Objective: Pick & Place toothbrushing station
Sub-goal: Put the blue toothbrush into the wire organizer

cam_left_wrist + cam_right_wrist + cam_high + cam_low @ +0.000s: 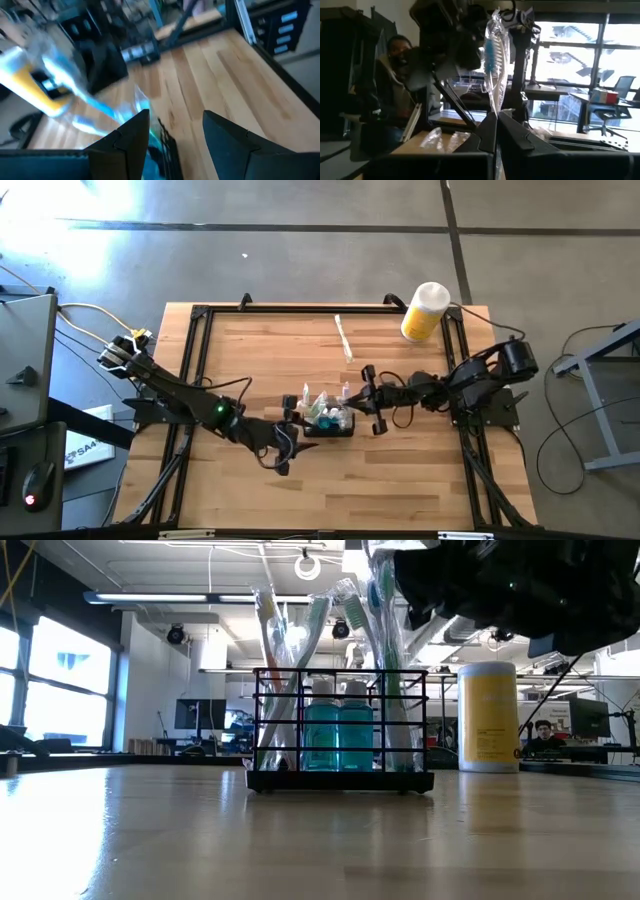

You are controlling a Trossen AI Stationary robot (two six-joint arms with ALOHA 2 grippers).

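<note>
The toothbrushing station, a black wire-mesh caddy (330, 423), rests on its base at the table's middle. In the low view (340, 730) it holds wrapped toothbrushes and two teal bottles. My right gripper (360, 394) reaches in from the table's right at the caddy's far right corner and is shut on a wrapped toothbrush (492, 60). My left gripper (293, 423) is open at the caddy's left end. In the left wrist view (175, 135) the caddy's wire (162, 147) shows beside one finger. I cannot tell whether they touch. My right gripper pinches the clear-wrapped toothbrush between its two fingers, just below the teal bristle head (495, 111). The fingers come level from the table's right and lie across the brush. The brush stands upright. Its lower end is hidden behind the fingers.
A yellow cylinder with a white cap (424, 312) stands at the far right corner and also shows in the low view (488, 716). A thin pale strip (343, 338) lies on the far middle of the table. A black frame (200, 330) rims the tabletop. A person (395, 75) sits beyond the table.
</note>
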